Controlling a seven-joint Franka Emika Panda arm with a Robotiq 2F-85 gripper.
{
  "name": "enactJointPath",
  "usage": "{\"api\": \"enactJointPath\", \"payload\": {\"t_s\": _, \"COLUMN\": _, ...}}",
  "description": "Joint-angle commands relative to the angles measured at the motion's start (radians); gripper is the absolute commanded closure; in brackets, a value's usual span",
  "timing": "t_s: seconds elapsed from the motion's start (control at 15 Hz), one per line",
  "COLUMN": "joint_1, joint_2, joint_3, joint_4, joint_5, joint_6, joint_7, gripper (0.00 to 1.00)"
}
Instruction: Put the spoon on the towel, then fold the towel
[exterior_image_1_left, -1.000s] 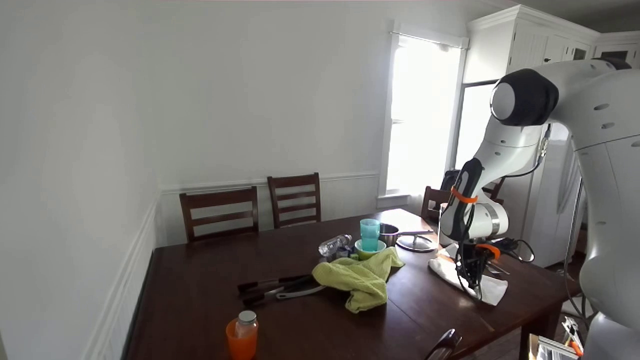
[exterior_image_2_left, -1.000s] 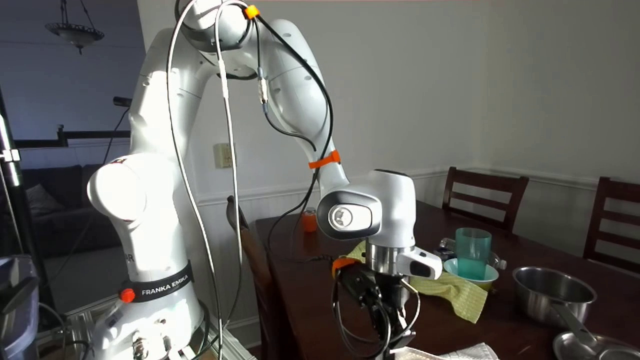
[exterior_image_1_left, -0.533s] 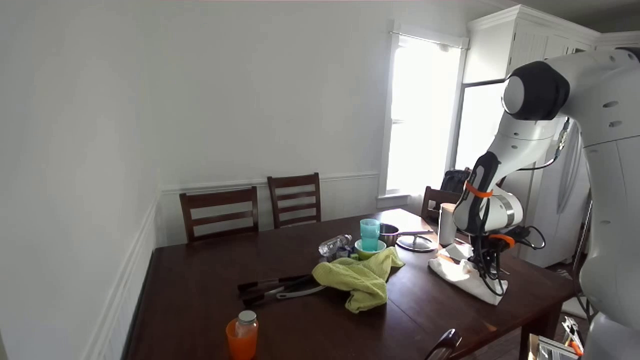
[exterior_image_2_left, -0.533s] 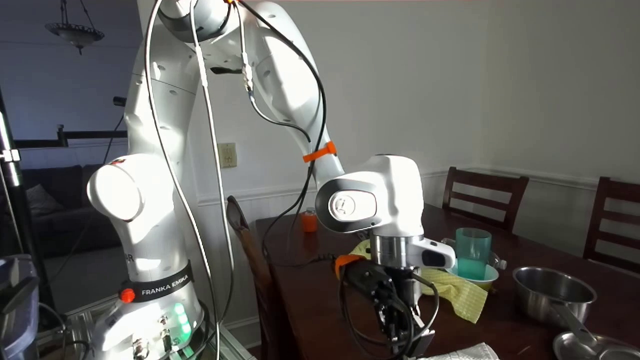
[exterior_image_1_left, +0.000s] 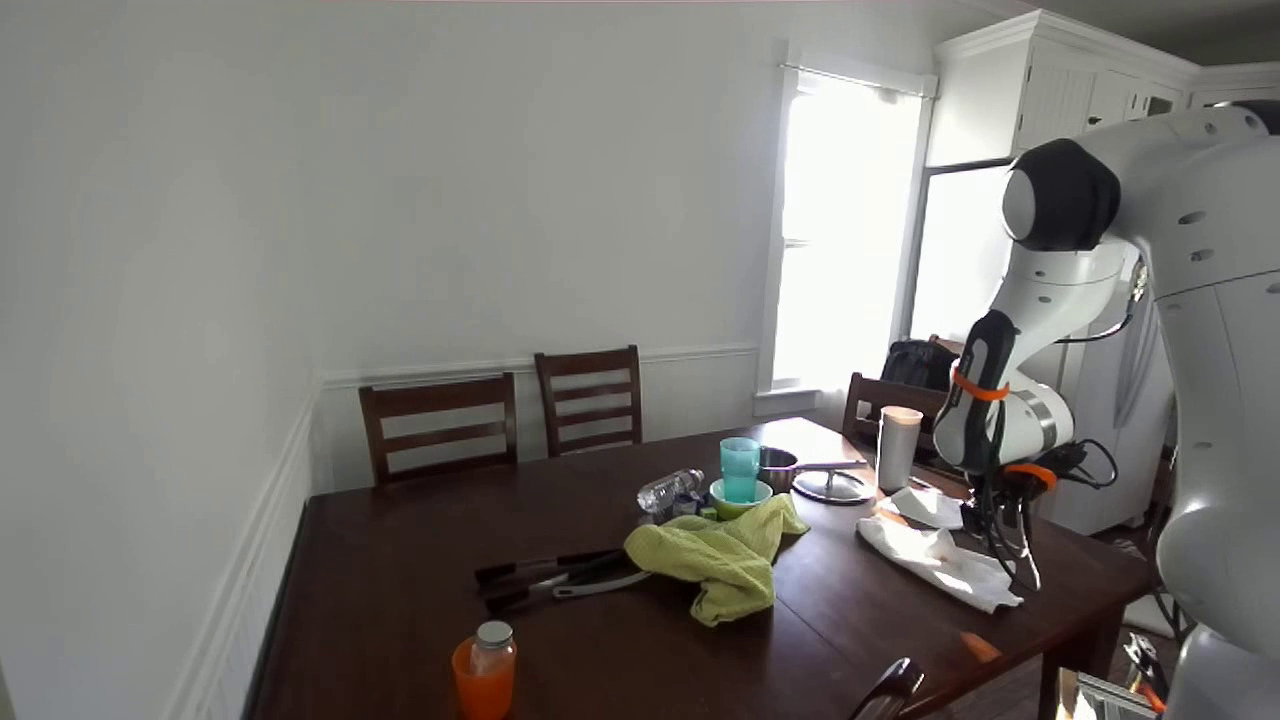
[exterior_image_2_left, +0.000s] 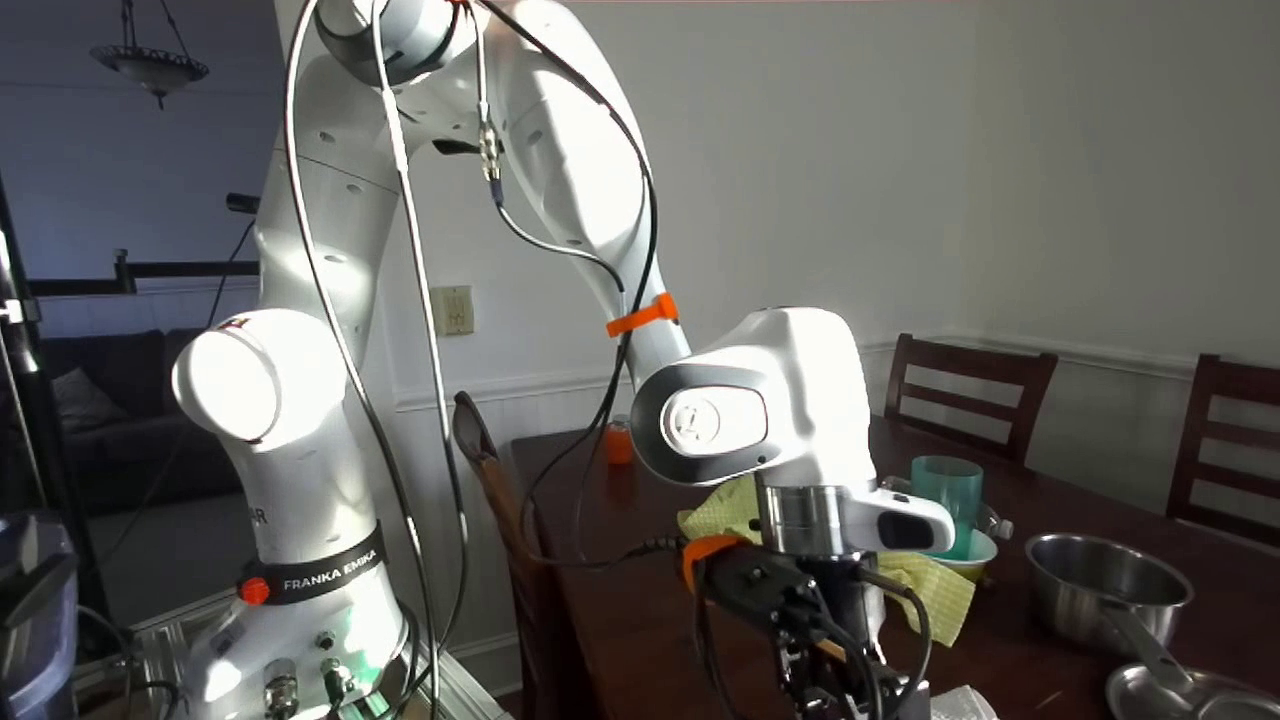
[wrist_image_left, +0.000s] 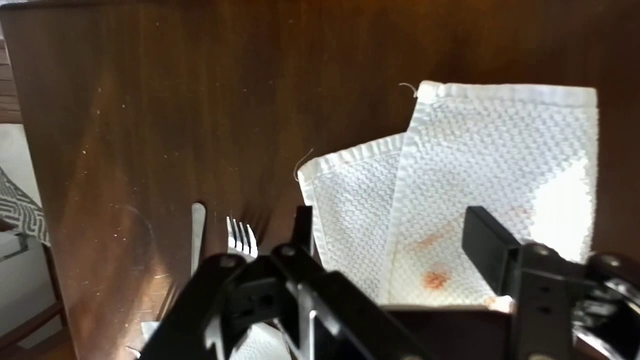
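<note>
The hand (wrist_image_left: 392, 237) hung wide and gripping nothing over a white towel (wrist_image_left: 465, 165); whether it touched the weave could not be told. The towel lay toward the near right corner of the desk (exterior_image_1_left: 420, 540), as framed in an exterior view. Folding looked to be done, or close to it, one layer doubled askew over another. No spoon could be picked out for certain: it may have lain hidden in the fold, leaving little beyond squaring the layers and lifting clear; if not, the first step was likely outstanding. The towel was textured and hemmed, with loose threads at two corners, a rust-red spot, a fainter brown smear and a patch of glaring sun. Between it and the right edge lay a fork (wrist_image_left: 242, 240) and a slim metal handle (wrist_image_left: 198, 227), possibly a spoon's, its far end hidden behind the hand. Farther out, a green cloth (exterior_image_1_left: 720, 565) sat bunched well in from the edges, with a pot (exterior_image_1_left: 778, 475) beyond it, toward the far right corner.
</note>
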Motion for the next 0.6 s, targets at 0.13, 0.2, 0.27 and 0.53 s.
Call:
{"api": "enactJointPath", "payload": {"t_s": 0.13, "joint_1": -0.064, "joint_2": 0.041, "joint_3": 0.029, "joint_4": 0.017, "joint_5": 0.002, "joint_6": 0.053, "joint_7": -0.002, "gripper": 0.0}}
{"api": "enactJointPath", "payload": {"t_s": 0.2, "joint_1": -0.078, "joint_2": 0.051, "joint_3": 0.037, "joint_4": 0.021, "joint_5": 0.001, "joint_6": 0.058, "joint_7": -0.004, "gripper": 0.0}}
{"api": "enactJointPath", "payload": {"t_s": 0.27, "joint_1": -0.078, "joint_2": 0.053, "joint_3": 0.036, "joint_4": 0.021, "joint_5": 0.001, "joint_6": 0.058, "joint_7": -0.004, "gripper": 0.0}}
{"api": "enactJointPath", "payload": {"t_s": 0.53, "joint_1": -0.067, "joint_2": 0.052, "joint_3": 0.036, "joint_4": 0.021, "joint_5": 0.001, "joint_6": 0.058, "joint_7": -0.002, "gripper": 0.0}}
